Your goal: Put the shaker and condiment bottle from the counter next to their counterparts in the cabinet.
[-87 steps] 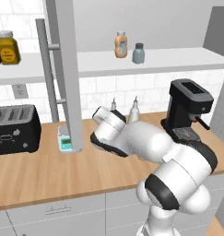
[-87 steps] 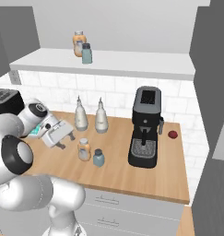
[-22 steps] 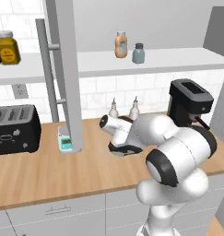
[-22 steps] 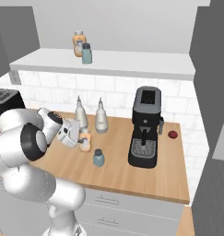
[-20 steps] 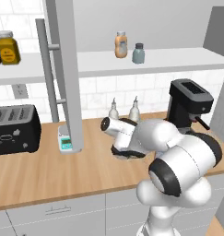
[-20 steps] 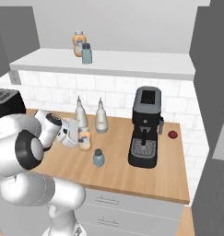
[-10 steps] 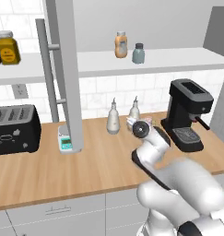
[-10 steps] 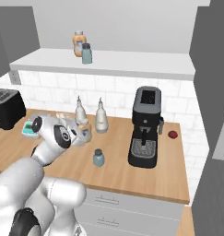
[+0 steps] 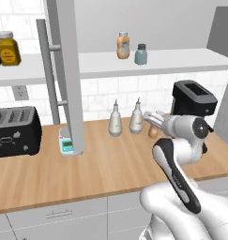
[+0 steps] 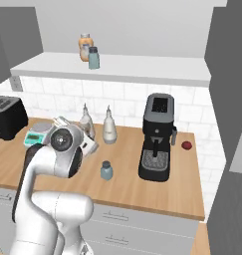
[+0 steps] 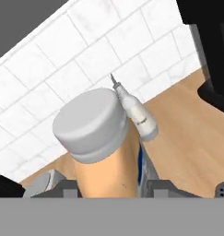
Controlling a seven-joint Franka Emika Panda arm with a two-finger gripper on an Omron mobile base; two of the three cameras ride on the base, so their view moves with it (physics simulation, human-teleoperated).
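Gripping the orange bottle (image 11: 104, 152) between its fingers (image 11: 62, 186), the claw (image 9: 153, 123) sits above the counter (image 9: 106, 168) just in front of the two white spout bottles (image 9: 115, 119). From the hand camera the bottle's grey cap fills the middle, with the pale-orange body running down between the two finger bases, one on each side and pressed against it. Beyond it, one white spout bottle (image 11: 134, 110) appears tilted against the tiled wall, since that camera is rolled. From the left base camera, part of the orange body (image 9: 154, 131) peeks out under the hand, near the right-hand white bottle (image 9: 136, 118). Whether the bottle's base touches the wood or hangs clear of it cannot be told.

The shaker (image 10: 106, 171) stands upright on the counter, in front of the white bottles and left of the black coffee machine (image 10: 157, 144), apart from the arm. Its dark cap faces up.

On the white cabinet shelf (image 10: 142, 67) above, the counterpart orange bottle (image 9: 123, 45) and counterpart shaker (image 9: 140, 54) stand near each other, with a gap between them. The grey cabinet door (image 9: 66, 75) hangs open with its bar handle (image 9: 49, 79) toward the left. An amber jar (image 9: 7, 48) sits on the shelf to the left of the door. A black toaster (image 9: 14, 131) rests at the counter's left end, with a small scale (image 10: 38, 130) near the door's foot. A small red object (image 10: 186, 145) lies right of the coffee machine.
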